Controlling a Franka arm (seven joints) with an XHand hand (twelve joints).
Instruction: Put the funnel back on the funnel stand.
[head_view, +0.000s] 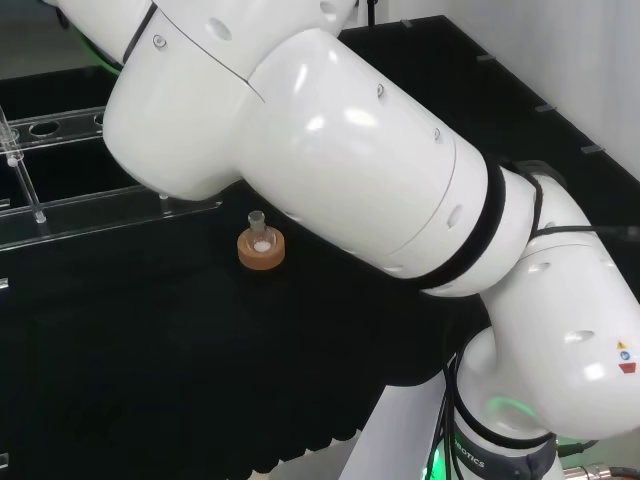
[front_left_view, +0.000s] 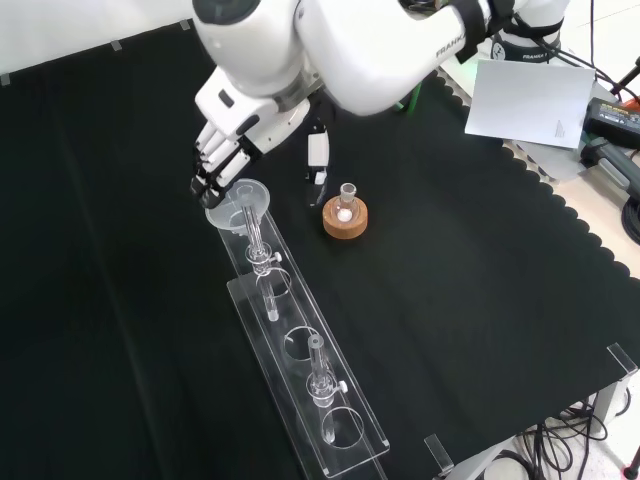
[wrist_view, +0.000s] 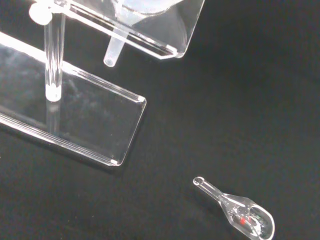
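Note:
In the front view the clear funnel (front_left_view: 240, 203) sits in the end hole of the clear acrylic funnel stand (front_left_view: 300, 350), at the end nearest the hand. The hand (front_left_view: 232, 135) hangs just above and left of it. Its fingers (front_left_view: 207, 178) point down at the funnel's rim and the thumb (front_left_view: 317, 165) stands well apart to the right, so nothing is pinched. The wrist view has the funnel's stem (wrist_view: 114, 50) poking down through the stand's upper shelf (wrist_view: 175, 35), above the base plate (wrist_view: 90, 115). In the head view the stand (head_view: 60, 125) lies at the left.
A cork ring (front_left_view: 345, 217) (head_view: 261, 250) with a small flask stands right of the stand's end in the front view. Two more glass pieces stand in the stand (front_left_view: 320, 375). A white sheet (front_left_view: 528, 100) lies at the far right.

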